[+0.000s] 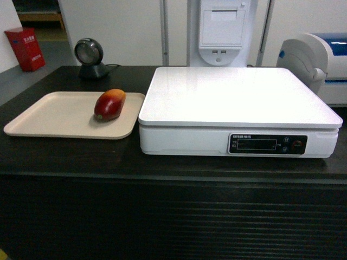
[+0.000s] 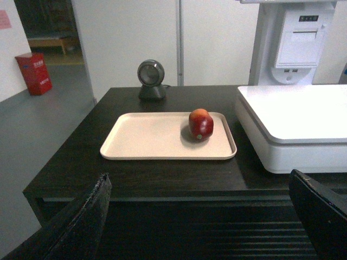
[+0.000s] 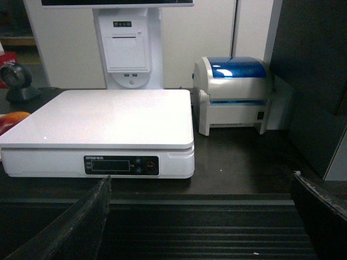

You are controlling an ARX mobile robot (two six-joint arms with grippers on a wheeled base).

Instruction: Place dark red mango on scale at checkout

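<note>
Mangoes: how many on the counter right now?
1. The dark red mango lies on the right part of the beige tray, left of the scale. None on the scale platform. Nothing seems to hide another.

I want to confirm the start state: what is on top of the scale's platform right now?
Nothing shows on the scale: its white platform is bare in all views. The dark red mango lies on the beige tray beside it.

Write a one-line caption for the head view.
Dark red mango rests on a beige tray left of the empty white scale on the checkout.
</note>
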